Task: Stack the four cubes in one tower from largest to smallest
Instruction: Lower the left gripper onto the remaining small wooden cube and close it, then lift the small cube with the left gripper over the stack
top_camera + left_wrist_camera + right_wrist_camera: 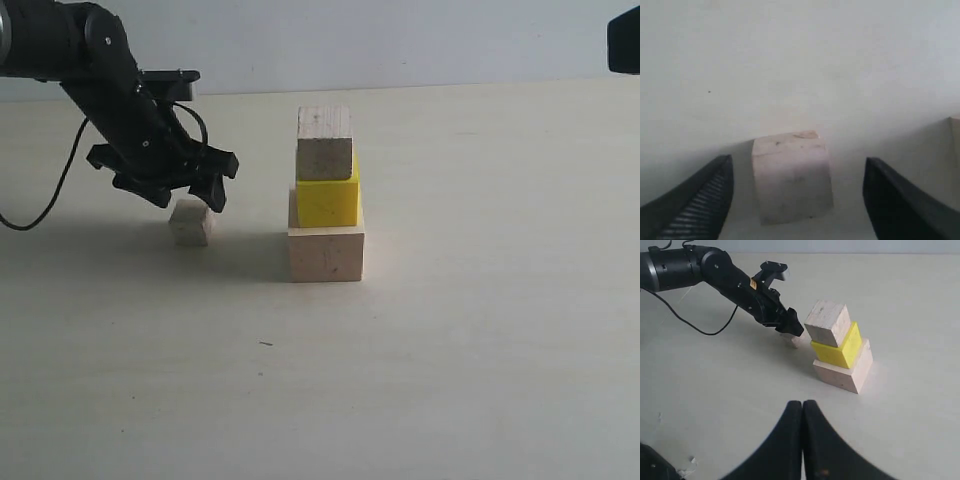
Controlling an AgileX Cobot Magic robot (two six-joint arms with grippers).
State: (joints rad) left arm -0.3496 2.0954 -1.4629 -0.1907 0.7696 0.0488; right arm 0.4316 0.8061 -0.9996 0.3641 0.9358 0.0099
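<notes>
A tower of three stands mid-table: the large bare-wood cube [326, 254] at the bottom, the yellow cube [328, 201] on it, a small wood cube [324, 143] on top. The same stack shows in the right wrist view: large cube [844, 371], yellow cube [838, 348], small cube [826, 323]. The smallest wood cube [190, 221] [791, 176] lies on the table left of the tower. My left gripper [190, 193] [797, 187] hangs open just over it, one finger on each side, not touching. My right gripper [803, 407] is shut and empty, well back from the tower.
The pale tabletop [450, 360] stretches all round the tower. A black cable [45, 205] trails from the left arm at the left edge. A dark piece of the right arm [624, 42] shows at the top right corner.
</notes>
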